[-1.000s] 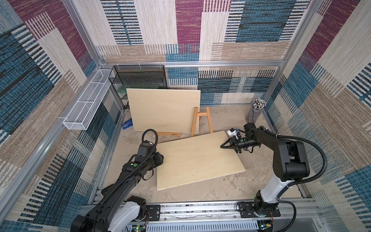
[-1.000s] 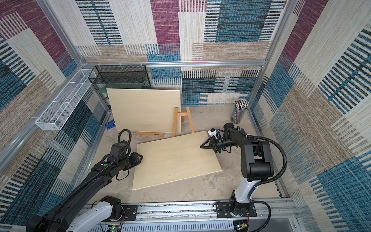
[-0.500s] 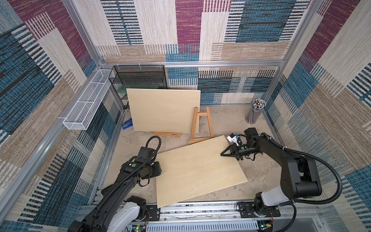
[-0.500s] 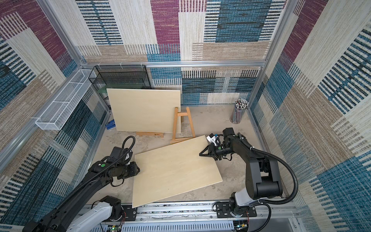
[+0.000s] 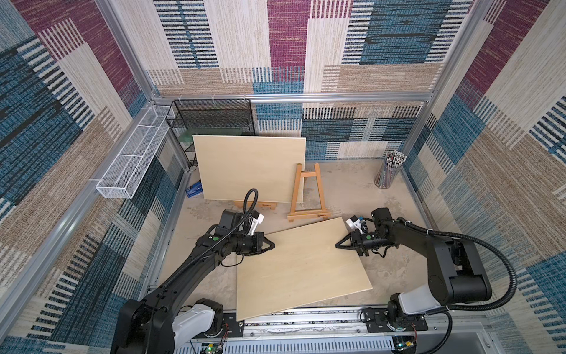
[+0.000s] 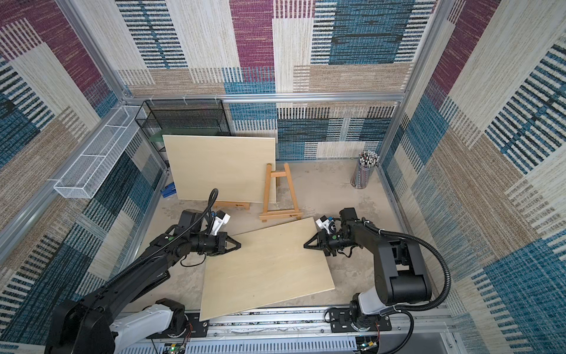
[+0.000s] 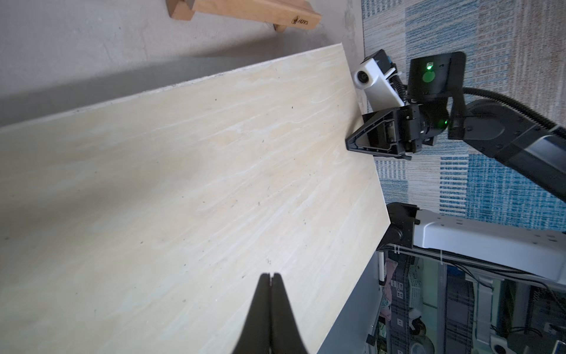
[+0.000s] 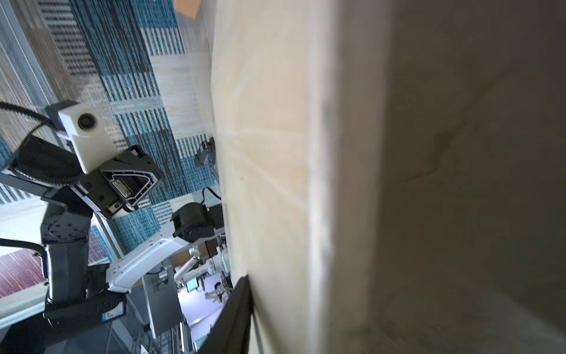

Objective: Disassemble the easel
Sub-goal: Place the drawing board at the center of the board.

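Note:
A pale wooden board (image 5: 303, 269) (image 6: 266, 269) lies tilted at the front, its near corner over the front rail. My right gripper (image 5: 337, 245) (image 6: 304, 246) is shut on the board's right edge. One finger (image 8: 240, 306) presses the board's face (image 8: 269, 153); the other is hidden behind it. My left gripper (image 5: 273, 245) (image 7: 269, 275) is shut and holds nothing. It hovers over the board's far left corner. The small wooden easel (image 5: 307, 216) (image 6: 281, 214) stands bare just behind the board.
A second board (image 5: 249, 168) leans on another easel (image 5: 255, 204) at the back left. Behind it stands a black mesh rack (image 5: 211, 119). A white wire basket (image 5: 134, 156) hangs on the left wall. A pencil cup (image 5: 389, 171) stands at the back right.
The board has swung and slid toward the front rail. My left gripper has let go of its left edge, shut, and moved over the corner. The right gripper has kept hold.

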Controlling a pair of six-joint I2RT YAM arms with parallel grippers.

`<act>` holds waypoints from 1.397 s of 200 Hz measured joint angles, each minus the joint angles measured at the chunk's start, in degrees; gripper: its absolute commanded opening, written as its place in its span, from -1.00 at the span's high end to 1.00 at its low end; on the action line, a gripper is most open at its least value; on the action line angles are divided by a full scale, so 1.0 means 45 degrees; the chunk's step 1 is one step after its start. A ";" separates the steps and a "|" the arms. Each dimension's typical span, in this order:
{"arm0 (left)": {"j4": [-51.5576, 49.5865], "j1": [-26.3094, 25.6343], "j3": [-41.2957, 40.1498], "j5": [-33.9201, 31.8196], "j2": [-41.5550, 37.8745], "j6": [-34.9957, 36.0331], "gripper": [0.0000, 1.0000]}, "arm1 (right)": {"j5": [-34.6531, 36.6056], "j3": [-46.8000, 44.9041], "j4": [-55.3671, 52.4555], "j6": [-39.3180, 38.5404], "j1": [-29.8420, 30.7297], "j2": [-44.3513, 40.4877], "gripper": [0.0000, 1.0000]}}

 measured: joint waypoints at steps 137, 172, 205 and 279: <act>-0.2254 0.0000 0.0942 -0.3920 -0.1370 0.0413 -0.04 | 0.3881 0.1676 -0.2059 -0.0525 -0.2574 0.1370 -0.61; -0.3332 0.0000 0.0670 -0.5081 -0.0933 -0.0359 -0.15 | 0.5105 0.2103 -0.2390 -0.0146 -0.3036 0.0816 -0.77; -0.4022 -0.0010 0.0529 -0.5848 -0.0617 -0.0855 -0.25 | 0.5362 0.3089 -0.2545 -0.0087 -0.2671 0.0403 -0.92; -0.3643 -0.0185 -0.0656 -0.7033 0.1161 -0.0908 -0.28 | 0.5547 0.4663 -0.2807 0.0097 -0.1302 -0.0219 -0.91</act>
